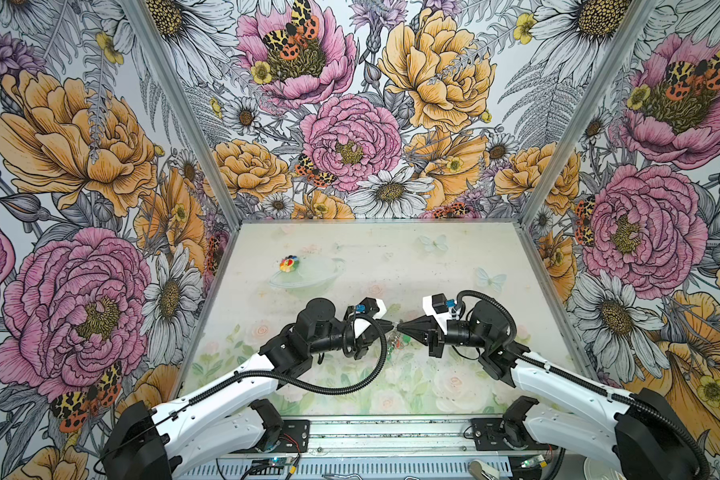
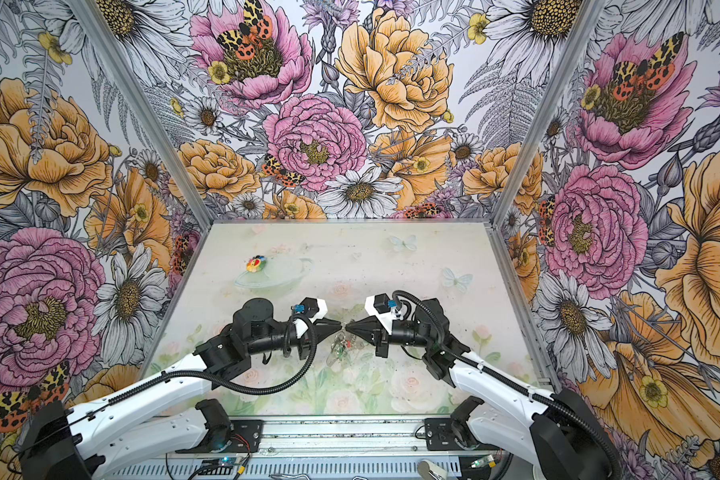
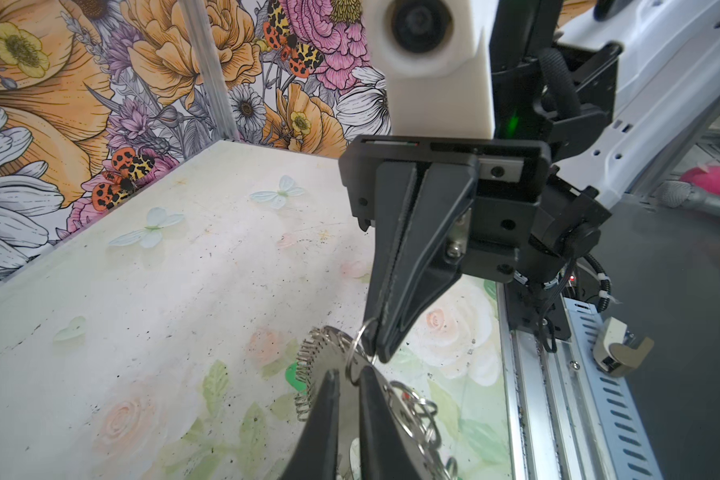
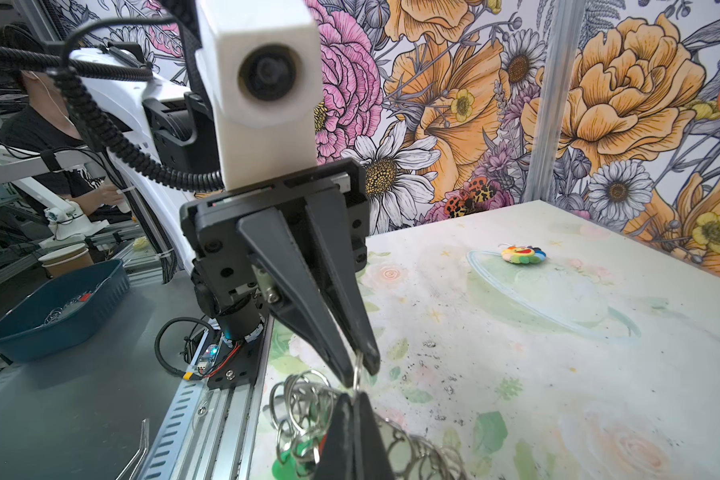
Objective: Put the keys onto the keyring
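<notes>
Both arms meet tip to tip above the middle of the table. The keyring (image 3: 327, 353), a flat grey band fringed with silver wire loops, hangs between them (image 1: 393, 347) (image 2: 336, 354) (image 4: 416, 451). My left gripper (image 3: 348, 372) (image 1: 392, 327) (image 2: 340, 323) (image 4: 356, 365) is shut on a small silver loop at the keyring's edge, its fingers a narrow gap apart. My right gripper (image 4: 352, 395) (image 1: 399, 327) (image 2: 347, 325) (image 3: 377, 345) is shut on the same loop from the opposite side. Green heads of the keys (image 4: 292, 457) (image 3: 294, 376) (image 1: 404, 340) show among the dangling rings; their blades are hidden.
A round multicoloured toy (image 1: 287, 264) (image 2: 256, 263) (image 4: 522, 253) lies at the far left of the table. Flowered walls close three sides. A metal rail (image 1: 391, 432) runs along the front edge. Off the table stands a blue bin (image 4: 59, 307).
</notes>
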